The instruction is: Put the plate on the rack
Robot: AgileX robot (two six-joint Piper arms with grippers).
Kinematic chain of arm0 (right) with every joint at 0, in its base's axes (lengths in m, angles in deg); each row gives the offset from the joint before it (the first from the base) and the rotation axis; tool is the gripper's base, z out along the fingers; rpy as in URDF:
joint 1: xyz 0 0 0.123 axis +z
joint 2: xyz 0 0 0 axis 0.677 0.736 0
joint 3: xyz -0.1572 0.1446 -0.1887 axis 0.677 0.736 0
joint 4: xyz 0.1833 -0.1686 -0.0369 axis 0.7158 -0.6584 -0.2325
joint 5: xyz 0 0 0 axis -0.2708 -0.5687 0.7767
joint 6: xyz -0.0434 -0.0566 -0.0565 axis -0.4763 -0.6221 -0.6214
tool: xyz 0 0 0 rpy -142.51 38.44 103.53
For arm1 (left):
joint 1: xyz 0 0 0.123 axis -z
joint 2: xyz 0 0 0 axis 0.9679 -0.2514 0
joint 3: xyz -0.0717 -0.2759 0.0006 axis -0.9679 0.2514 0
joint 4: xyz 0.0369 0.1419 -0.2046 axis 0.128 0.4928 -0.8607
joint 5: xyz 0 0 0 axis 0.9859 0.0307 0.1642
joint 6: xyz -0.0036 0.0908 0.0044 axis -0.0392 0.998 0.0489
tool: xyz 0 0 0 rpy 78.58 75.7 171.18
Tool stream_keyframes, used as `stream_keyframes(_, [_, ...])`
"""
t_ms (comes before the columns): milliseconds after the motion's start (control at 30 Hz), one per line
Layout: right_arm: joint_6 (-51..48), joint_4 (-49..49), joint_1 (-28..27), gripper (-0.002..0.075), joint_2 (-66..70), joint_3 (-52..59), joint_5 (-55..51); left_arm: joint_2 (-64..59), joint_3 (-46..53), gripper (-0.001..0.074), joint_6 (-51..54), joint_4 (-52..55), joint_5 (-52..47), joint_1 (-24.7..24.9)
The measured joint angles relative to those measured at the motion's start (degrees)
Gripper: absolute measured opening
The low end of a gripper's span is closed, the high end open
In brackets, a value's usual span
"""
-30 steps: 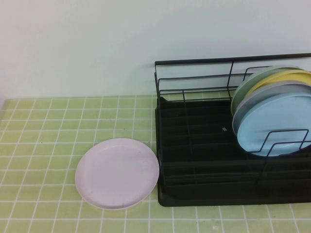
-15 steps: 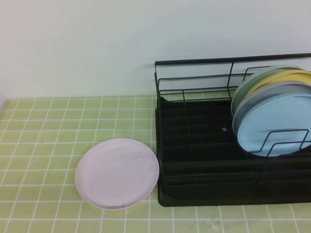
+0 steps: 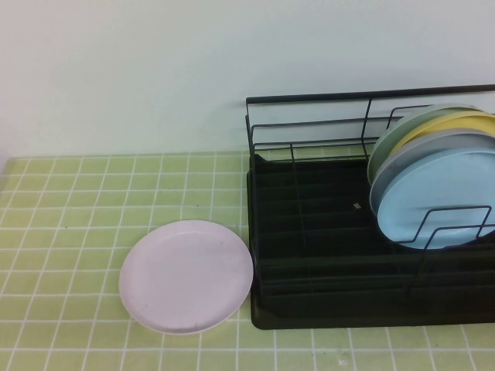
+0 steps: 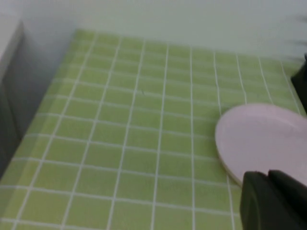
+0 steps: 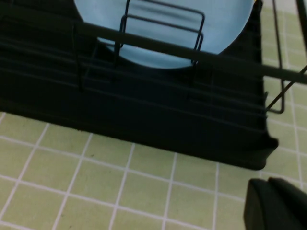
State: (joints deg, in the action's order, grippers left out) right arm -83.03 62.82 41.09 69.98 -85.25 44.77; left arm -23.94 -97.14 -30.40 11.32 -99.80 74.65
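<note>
A pale pink plate (image 3: pixel 186 275) lies flat on the green tiled table, just left of the black dish rack (image 3: pixel 309 255). The left wrist view shows the same pink plate (image 4: pixel 261 139) beyond my left gripper (image 4: pixel 268 179), whose dark fingers are shut together and hold nothing. My right gripper (image 5: pixel 268 184) is shut and empty too, hovering over the tiles in front of the rack (image 5: pixel 144 105). Neither arm appears in the high view.
Several plates stand upright at the rack's right end, a light blue plate (image 3: pixel 433 197) in front, with grey, yellow and green ones behind. The blue plate (image 5: pixel 163 28) shows behind a wire divider. A white wall rises behind the table.
</note>
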Motion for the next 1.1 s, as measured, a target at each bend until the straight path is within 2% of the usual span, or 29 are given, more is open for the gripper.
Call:
stream_keyframes(200, [0.0, 1.2, 0.0, -0.0003, 2.1, 0.0, 0.0, -16.3, -8.9, 0.0000, 13.8, -12.5, -11.2, 0.0])
stream_keyframes(300, [0.0, 2.6, 0.0, -0.0003, 2.1, 0.0, 0.0, -24.5, -13.8, 0.0000, 19.9, -17.8, -13.6, 0.0])
stream_keyframes(433, [0.0, 3.0, 0.0, -0.0003, 2.1, 0.0, 0.1, -33.8, -20.4, 0.0001, 22.3, -20.3, -12.2, 0.0])
stream_keyframes(600, [-1.2, 2.1, 0.0, -0.0003, 2.0, 0.0, 0.3, -45.2, -25.8, 0.0012, 26.2, -20.5, -4.5, 0.0])
stream_keyframes(667, [-1.3, 2.5, 0.0, -0.0003, 2.0, 0.0, 0.8, -49.2, -27.8, 0.0061, 26.5, -20.9, -4.1, 0.0])
stream_keyframes(733, [-1.3, 2.8, 0.0, -0.0003, 2.0, 0.0, 0.9, -53.2, -29.9, 0.0155, 26.5, -22.5, -5.2, 0.0])
stream_keyframes(833, [-2.5, 2.9, 0.0, -0.0003, 2.0, 0.0, 0.8, -59.3, -32.2, 0.0368, 26.5, -24.8, -6.4, 0.0])
stream_keyframes(933, [-3.0, 3.1, 0.0, -0.0003, 2.0, 0.0, 0.8, -65.5, -34.3, 0.0513, 26.7, -24.4, -6.5, 0.0])
stream_keyframes(1000, [-3.0, 3.2, 0.0, -0.0003, 2.0, 0.0, 0.8, -68.9, -35.2, 0.0534, 28.0, -24.0, -6.8, 0.0])
stream_keyframes(1100, [-3.1, 3.2, 0.0, -0.0003, 2.0, 0.0, 0.8, -73.5, -36.2, 0.0513, 28.0, -24.4, -8.1, 0.0])
